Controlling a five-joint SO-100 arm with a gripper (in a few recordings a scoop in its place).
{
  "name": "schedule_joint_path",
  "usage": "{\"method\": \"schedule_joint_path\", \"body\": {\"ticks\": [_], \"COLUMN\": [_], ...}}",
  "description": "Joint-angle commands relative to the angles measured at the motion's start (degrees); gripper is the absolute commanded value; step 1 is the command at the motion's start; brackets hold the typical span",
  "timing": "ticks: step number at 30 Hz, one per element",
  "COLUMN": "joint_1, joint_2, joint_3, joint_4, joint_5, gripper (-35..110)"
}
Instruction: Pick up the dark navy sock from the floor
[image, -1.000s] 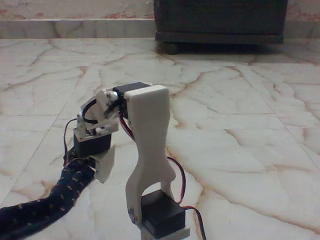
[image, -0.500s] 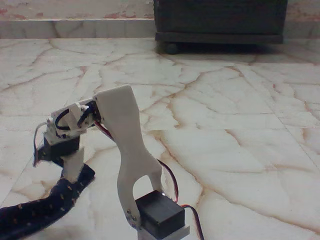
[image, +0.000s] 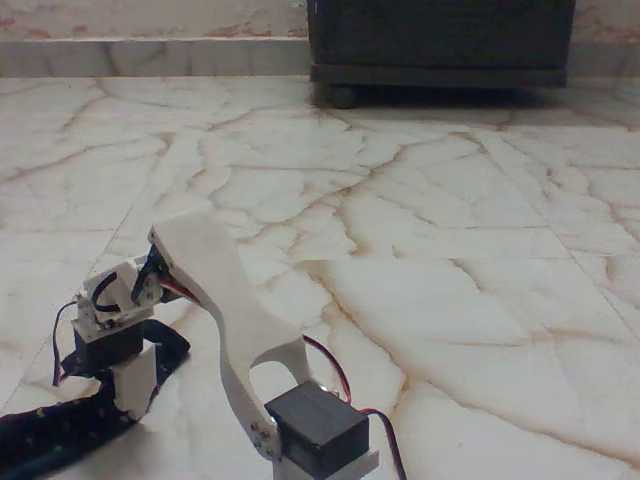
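The dark navy sock (image: 45, 432) lies on the floor (image: 450, 220) at the lower left of the fixed view, running from the left edge up to an end near the arm. My gripper (image: 130, 398) hangs down from the white arm, right over that end of the sock. One white finger (image: 136, 380) stands against the fabric, seemingly touching it. The other finger and the gap between them are hidden behind the black servo block, so the jaws' state does not show. The sock rests flat on the tiles.
A dark cabinet (image: 440, 40) on small feet stands at the back, against a low step (image: 150, 55). The arm's base servo (image: 315, 430) with red wires sits at the bottom centre. Bare marble tiles spread to the right and ahead.
The arm has swung left and dropped lower over the last second. The gripper has come down from above the sock's end onto it. The sock has stayed on the floor.
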Motion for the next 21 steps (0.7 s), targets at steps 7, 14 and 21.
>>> {"method": "schedule_joint_path", "body": {"ticks": [7, 14, 21], "joint_1": [-0.2, 0.4, 6.1], "joint_2": [-3.4, -2.2, 12.6], "joint_3": [-7.5, -5.5, 8.2], "joint_4": [-0.3, -0.5, -0.9], "joint_5": [0.2, -2.1, -8.4], "gripper": [9, 0, 0]}}
